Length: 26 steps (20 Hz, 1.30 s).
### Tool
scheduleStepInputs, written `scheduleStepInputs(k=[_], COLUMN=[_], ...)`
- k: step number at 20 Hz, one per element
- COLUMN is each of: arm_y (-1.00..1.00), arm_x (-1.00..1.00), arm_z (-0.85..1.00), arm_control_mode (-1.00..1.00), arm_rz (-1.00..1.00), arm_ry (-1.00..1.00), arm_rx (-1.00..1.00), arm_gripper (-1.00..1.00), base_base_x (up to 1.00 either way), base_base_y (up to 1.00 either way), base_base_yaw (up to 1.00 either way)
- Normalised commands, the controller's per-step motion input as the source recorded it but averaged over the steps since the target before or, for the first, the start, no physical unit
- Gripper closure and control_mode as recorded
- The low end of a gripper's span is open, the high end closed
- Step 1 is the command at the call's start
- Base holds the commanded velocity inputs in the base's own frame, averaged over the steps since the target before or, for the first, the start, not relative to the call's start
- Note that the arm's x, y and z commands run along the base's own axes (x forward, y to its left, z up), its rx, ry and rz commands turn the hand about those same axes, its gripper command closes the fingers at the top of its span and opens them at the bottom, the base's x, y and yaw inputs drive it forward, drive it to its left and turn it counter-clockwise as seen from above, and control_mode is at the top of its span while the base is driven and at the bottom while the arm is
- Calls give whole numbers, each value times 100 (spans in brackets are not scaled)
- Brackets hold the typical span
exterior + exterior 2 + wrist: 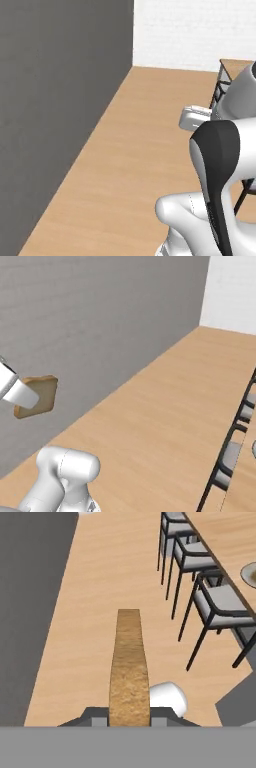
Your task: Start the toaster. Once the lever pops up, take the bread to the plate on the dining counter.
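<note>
The claw was pinching the bread, its two fingertips pressed against the slice's flat faces near the bottom edge in the hand view, so that the slice rose edge-on from between them. In the right base view the same bread hung in mid-air at the left, beside the grey wall and well above the wooden floor, with one white finger across its lower corner.

The slice looked thin, light and stiff (toasted, to judge by its golden edge), so it would probably carry easily but could crumble or snap if squeezed hard, and could swing or slip out if jolted. A hold across the faces, a little in from the edge, seemed the sensible place, and that is roughly where it was held.

At the right of the hand view stood grey chairs tucked along the dining counter, with part of the plate showing at the frame's edge, well apart from the bread. The carry was evidently under way, with the setting-down not yet done.
</note>
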Motion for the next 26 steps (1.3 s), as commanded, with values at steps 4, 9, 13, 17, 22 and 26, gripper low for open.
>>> scheduleStepInputs(k=[4,9,13,17,22,26], arm_y=[0,0,0,0,0,0], arm_x=[0,0,0,0,0,0], arm_z=[0,0,0,0,0,0], arm_control_mode=[100,100,100,100,100,100], arm_rz=[0,0,0,0,0,0], arm_ry=[0,0,0,0,0,0], arm_rx=[0,0,0,0,0,0], arm_gripper=[100,100,100,100,100,100], base_base_x=[82,70,59,48,49,44], base_base_y=[24,21,15,0,1,1], base_base_yaw=[-57,-61,-63,-64,-66,-65])
